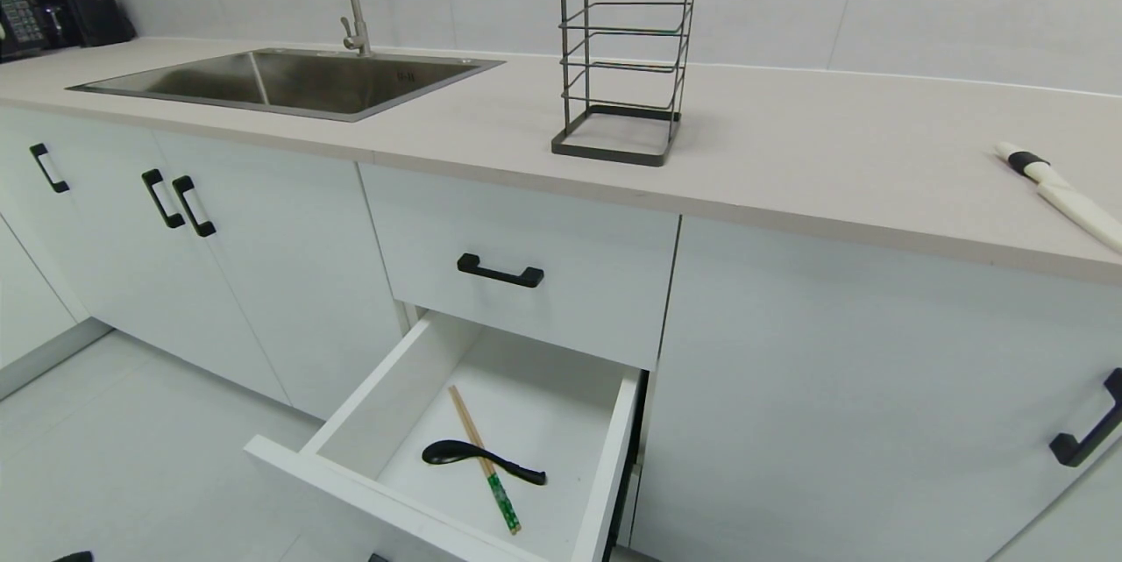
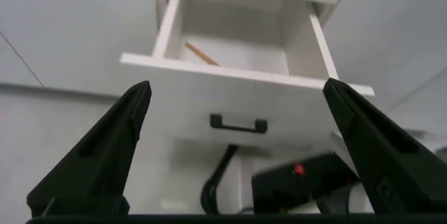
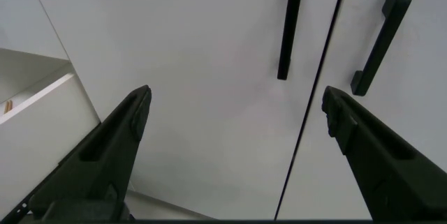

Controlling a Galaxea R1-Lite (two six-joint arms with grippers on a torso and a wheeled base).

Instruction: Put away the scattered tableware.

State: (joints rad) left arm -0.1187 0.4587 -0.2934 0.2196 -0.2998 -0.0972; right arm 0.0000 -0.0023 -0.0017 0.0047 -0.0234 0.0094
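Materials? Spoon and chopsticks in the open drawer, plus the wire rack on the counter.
Spoon: black, smooth, slightly glossy. It looks like plastic or melamine, but could be lacquered.
Chopsticks: the pale tan shafts look like bamboo or wood, with green patterned ends.
Rack: thin dark rods with a matte finish, likely coated metal wire.

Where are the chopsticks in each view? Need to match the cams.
Head view: the chopsticks lie inside the open drawer, crossing a black spoon.
Left wrist view: one brown end shows inside the drawer, behind its front panel.
Right wrist view: a small brown speck by the drawer's side may be them; cannot tell.
Shared landmark: the open white drawer.
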